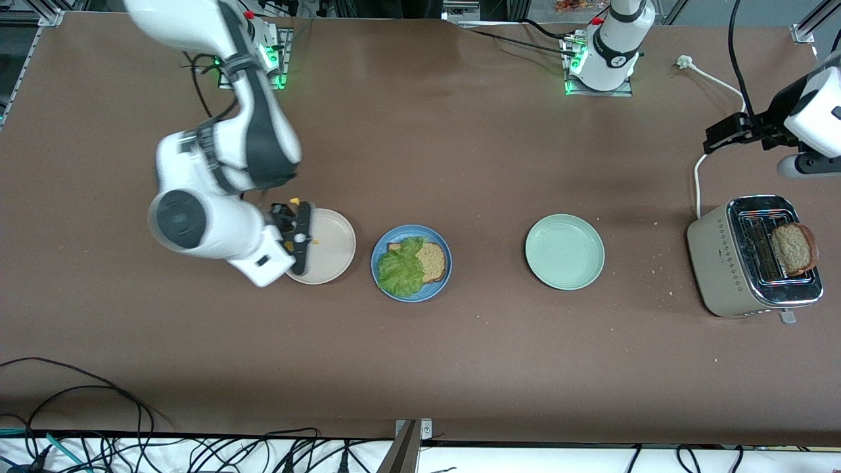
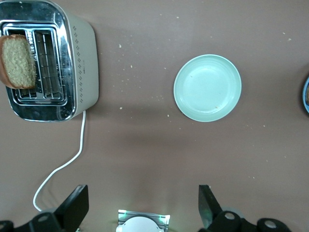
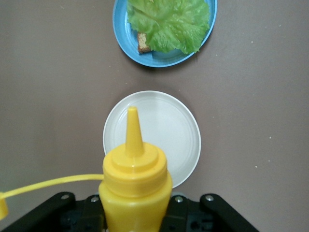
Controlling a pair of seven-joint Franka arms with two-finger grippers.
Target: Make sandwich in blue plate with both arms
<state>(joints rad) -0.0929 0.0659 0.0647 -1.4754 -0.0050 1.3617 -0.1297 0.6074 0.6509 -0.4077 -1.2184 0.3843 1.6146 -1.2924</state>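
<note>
Right gripper (image 1: 297, 238) over the beige plate (image 1: 332, 246), jaws pinched on the yellow squeeze bottle (image 3: 134, 186). Bottle nozzle up in the right wrist view, cap off and dangling on its yellow strap (image 3: 43, 184).

Left gripper (image 2: 143, 209) hangs over bare bench (image 1: 420, 368) near the left arm's end, up by the white power cord (image 1: 698, 177). Jaws spread wide, nothing between them. Left arm moving.

Blue plate (image 1: 382, 255) sits mid-bench, just beside the beige plate toward the left arm's end, not touching it. On it: one slice of speckled brown bread (image 1: 432, 261) with a green lettuce leaf (image 1: 401, 268) lying over part of it; the slice's uncovered part is toward the left arm's end.

Pale green plate (image 1: 564, 251) farther toward the left arm's end, well apart from the blue plate. Crumbs scattered on the bench around it.

Toaster (image 1: 716, 263) at the left arm's end of the bench, second bread slice (image 1: 794, 248) sticking up out of one slot, tilted. Cables along the bench edge nearest the front camera.
</note>
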